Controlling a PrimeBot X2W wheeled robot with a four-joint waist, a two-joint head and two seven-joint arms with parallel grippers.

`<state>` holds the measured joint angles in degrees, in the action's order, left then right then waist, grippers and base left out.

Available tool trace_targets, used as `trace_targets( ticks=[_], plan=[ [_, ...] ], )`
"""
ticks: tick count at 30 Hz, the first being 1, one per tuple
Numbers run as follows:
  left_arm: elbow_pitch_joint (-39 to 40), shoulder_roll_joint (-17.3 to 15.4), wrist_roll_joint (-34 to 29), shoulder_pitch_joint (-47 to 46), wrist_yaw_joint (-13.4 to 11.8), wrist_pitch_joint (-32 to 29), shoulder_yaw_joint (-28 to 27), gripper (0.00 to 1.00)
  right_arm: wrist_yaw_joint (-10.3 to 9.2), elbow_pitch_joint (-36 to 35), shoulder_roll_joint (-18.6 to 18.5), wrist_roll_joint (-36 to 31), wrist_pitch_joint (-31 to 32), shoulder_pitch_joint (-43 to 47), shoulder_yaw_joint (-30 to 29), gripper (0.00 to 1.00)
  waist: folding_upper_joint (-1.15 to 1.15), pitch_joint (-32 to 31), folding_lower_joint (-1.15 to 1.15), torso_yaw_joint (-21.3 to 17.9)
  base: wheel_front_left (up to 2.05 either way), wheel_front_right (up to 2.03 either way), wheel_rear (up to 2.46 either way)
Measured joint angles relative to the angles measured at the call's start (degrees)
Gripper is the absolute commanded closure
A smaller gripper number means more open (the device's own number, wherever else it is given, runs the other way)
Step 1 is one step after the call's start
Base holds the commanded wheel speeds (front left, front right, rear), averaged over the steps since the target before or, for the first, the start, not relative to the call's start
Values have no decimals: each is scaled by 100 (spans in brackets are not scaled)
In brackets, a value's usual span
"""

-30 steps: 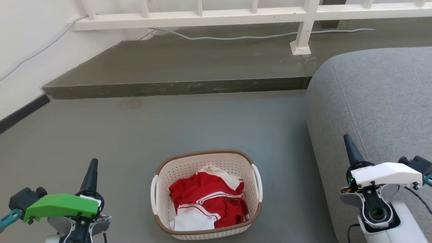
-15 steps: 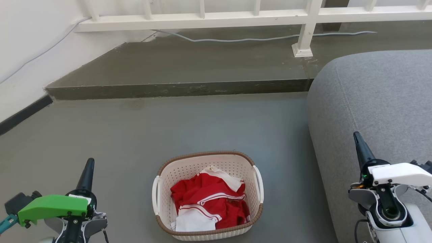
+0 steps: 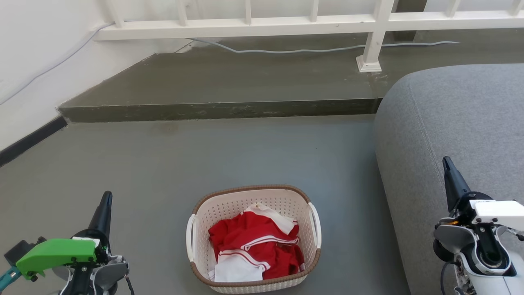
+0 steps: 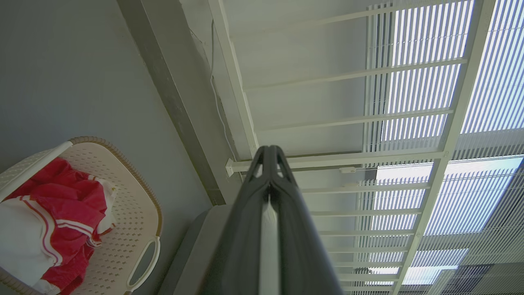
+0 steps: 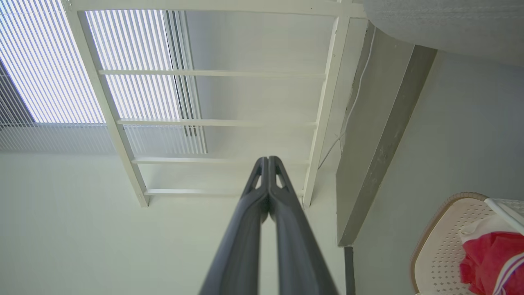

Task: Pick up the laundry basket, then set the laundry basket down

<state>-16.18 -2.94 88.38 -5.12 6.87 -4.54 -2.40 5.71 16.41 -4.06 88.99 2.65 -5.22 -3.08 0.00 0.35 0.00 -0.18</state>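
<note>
Laundry basket (image 3: pixel 245 203) sat upright on the floor, well short of the step (image 3: pixel 217 110) along the floor's far edge. It was closer to the sofa (image 3: pixel 450 123) on the right than to the left wall. Red and white clothes (image 3: pixel 254 246) were heaped inside.

Left end effector (image 3: pixel 106 196): fingers pressed together, nothing held. Right end effector (image 3: pixel 447 162): same, closed and empty, hanging over the sofa's front edge.

Key geometry: the basket lay between the two arms and lower down, inboard of both. The handles faced outward, left handle (image 3: pixel 189 237) toward the left arm and right handle (image 3: pixel 316 225) toward the right arm. The handle-to-handle line ran across the robot, slightly skewed. I couldn't call the long axis for certain because of foreshortening. By my read the left end effector was nearer its handle, and the right had more gap to close.

Stage: a grounded basket and two empty arms fit either a basket waiting to be lifted or one already put back down. I couldn't separate the two.

View differences:
- The head view gave both arms and both handles at once, but each finger pair read as a single dark spike.
- The left wrist view showed the fingertips meeting (image 4: pixel 269 149), plus the open loop of the sofa-side handle (image 4: pixel 143 262).
- The right wrist view confirmed closure (image 5: pixel 268 159) and caught a corner of the basket wall (image 5: pixel 444 241) at its lower right.
</note>
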Motion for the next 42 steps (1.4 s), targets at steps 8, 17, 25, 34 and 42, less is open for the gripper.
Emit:
trace_targets(
  ticks=[8, 17, 25, 34, 42],
  plan=[
    [7, 30, 370, 0, 4, -123, -145, 100, 85, -12, 1, 508, 101, 6, -169, 100, 0, -19, 0, 19, 0, 0, 0],
    [9, 35, 370, 0, 14, -123, -149, 100, 85, -12, 2, 530, 102, 7, -178, 100, 0, -19, 0, 19, 0, 0, 0],
    [11, 36, 371, 0, 14, -123, -152, 100, 85, -11, 2, 528, 102, 7, -181, 100, 0, -19, 0, 18, 0, 0, 0],
    [13, 37, 371, 0, 14, -123, -153, 100, 86, -11, 2, 528, 118, 7, -185, 100, 0, -19, 0, 18, 0, 0, 0],
    [15, 37, 371, 0, 14, -129, -154, 100, 86, -10, 2, 528, 119, 7, -187, 100, 0, -19, 0, 18, 0, 0, 0]
  ],
)
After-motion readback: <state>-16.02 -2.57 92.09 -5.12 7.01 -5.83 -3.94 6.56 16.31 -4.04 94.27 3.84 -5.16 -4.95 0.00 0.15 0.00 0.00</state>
